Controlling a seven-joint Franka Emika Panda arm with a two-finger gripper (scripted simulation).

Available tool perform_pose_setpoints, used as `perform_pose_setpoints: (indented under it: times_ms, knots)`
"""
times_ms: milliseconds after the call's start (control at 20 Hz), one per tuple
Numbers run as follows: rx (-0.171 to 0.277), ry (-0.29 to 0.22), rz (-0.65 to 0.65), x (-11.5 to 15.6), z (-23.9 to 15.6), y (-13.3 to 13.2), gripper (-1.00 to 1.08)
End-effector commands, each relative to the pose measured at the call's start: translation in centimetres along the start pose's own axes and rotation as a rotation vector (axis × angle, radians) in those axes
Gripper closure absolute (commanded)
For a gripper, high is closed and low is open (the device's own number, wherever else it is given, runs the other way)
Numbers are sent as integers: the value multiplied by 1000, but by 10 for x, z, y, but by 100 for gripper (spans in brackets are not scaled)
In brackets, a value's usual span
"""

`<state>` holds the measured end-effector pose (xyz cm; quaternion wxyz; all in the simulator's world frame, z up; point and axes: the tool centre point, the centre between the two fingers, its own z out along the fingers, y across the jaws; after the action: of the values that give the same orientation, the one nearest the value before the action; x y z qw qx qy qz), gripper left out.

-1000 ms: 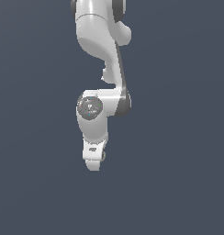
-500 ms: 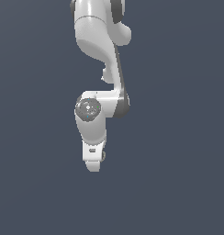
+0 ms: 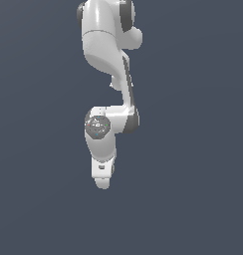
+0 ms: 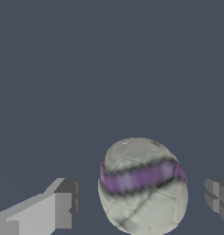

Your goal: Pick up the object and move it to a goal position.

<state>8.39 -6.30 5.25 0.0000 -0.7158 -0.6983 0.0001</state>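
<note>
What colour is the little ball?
Pale grey-white ball with a purple band; wrist view shows it best.

A plain dark grey-blue surface (image 3: 193, 149) is seen filling the whole exterior view, uniform in tone and unmarked. The same flat surface (image 4: 109, 59) is shown in the wrist view. No edge, seam or other item is shown on it.

Arm (image 3: 106, 99) slightly lower than before
</note>
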Motion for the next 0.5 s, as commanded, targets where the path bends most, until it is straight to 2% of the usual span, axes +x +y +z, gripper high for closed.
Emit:
perform_pose_setpoints:
  times_ms: [0,300,350,450]
  knots:
    - [0,0,-1,0,11,0,-92]
    - [0,0,-1,0,16,1,-92]
    - [0,0,-1,0,16,1,108]
    - [0,0,-1,0,16,1,108]
